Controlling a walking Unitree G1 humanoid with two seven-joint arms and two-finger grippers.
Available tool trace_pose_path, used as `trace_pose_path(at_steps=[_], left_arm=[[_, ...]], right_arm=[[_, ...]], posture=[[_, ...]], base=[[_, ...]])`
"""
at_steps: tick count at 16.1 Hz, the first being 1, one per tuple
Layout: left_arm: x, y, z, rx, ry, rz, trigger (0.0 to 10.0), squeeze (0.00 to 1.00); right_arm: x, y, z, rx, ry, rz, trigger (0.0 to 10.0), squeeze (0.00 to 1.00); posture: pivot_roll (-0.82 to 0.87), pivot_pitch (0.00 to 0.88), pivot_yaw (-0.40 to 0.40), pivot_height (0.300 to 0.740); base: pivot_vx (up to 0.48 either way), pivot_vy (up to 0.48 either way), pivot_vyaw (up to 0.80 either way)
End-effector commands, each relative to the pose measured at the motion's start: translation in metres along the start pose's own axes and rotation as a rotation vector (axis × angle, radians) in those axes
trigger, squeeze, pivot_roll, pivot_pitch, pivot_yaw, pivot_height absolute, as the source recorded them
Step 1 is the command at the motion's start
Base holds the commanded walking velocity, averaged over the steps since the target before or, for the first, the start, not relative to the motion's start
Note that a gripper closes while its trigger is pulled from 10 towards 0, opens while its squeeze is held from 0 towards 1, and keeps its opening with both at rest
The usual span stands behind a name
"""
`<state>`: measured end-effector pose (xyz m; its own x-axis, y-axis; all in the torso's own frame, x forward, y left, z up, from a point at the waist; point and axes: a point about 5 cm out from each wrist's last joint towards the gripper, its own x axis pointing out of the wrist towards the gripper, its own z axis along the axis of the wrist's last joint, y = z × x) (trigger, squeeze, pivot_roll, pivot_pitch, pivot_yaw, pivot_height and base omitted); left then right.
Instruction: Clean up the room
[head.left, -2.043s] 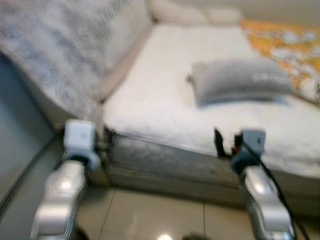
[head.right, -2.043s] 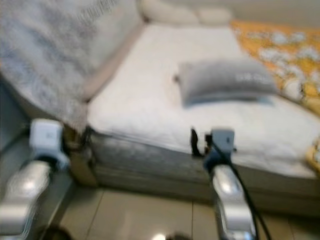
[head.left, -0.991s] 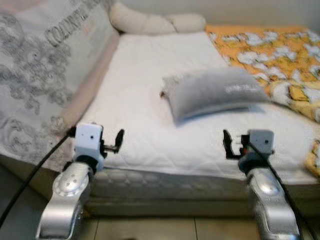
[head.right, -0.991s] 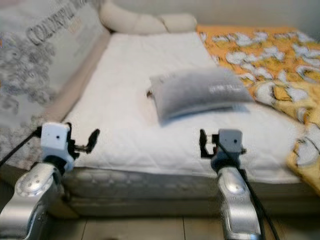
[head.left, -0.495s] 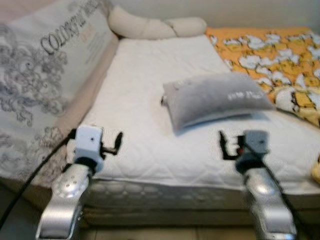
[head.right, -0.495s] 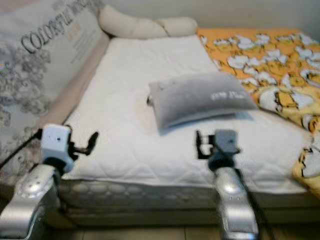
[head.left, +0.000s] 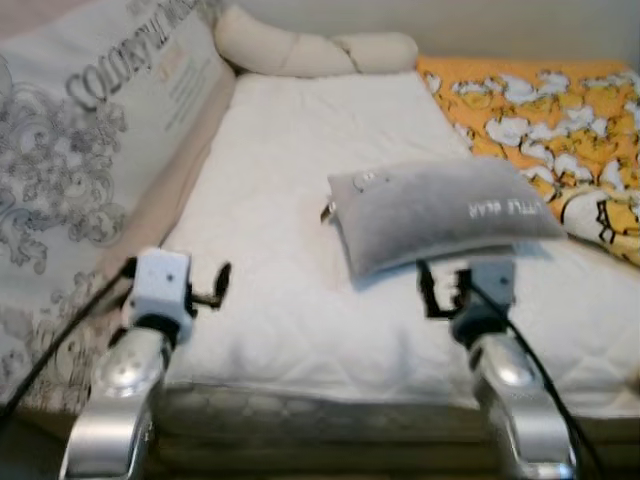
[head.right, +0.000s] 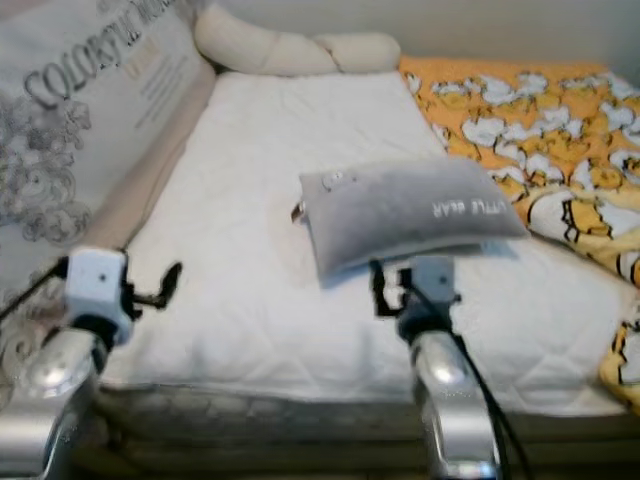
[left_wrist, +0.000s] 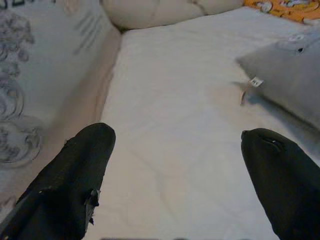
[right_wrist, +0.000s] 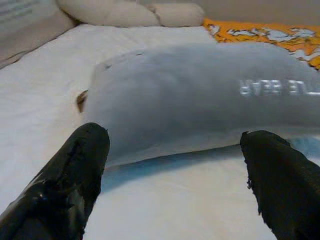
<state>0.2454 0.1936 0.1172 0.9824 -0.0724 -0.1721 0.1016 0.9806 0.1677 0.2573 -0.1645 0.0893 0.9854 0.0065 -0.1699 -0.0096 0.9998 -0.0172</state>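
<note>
Lying mid-mattress: soft grey rectangular pillow (head.left: 440, 212) on white quilted mattress (head.left: 300, 240). Right gripper (right_wrist: 177, 165) hovers just before pillow's near edge, jaws released. Left gripper (left_wrist: 180, 175) over bare mattress, jaws released.

The yellow blanket (head.left: 560, 130) runs off frame, seemingly blurred.

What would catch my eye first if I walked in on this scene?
Probably the grey pillow lying in the middle of the white mattress, with the right end effector open just in front of it. Next, the orange cartoon-print blanket along the bed's right side.
</note>
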Motion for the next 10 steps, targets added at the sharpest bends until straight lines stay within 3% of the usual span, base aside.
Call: trace_pose_path(at_steps=[1, 10], left_arm=[[0.001, -0.0074, 0.002, -0.002, -0.008, -0.028, 10.0, 0.0], [0.0013, -0.0081, 0.002, 0.004, -0.007, -0.035, 10.0, 0.0]], right_arm=[[-0.0016, -0.011, -0.001, -0.002, 0.009, -0.033, 10.0, 0.0], [-0.0019, -0.0111, -0.0024, 0.0, 0.018, -0.033, 10.0, 0.0]], posture=[[-0.02, 0.0, 0.027, 0.74], [-0.02, 0.0, 0.028, 0.74]], base=[[0.315, 0.0, 0.0], [0.313, 0.0, 0.0]])
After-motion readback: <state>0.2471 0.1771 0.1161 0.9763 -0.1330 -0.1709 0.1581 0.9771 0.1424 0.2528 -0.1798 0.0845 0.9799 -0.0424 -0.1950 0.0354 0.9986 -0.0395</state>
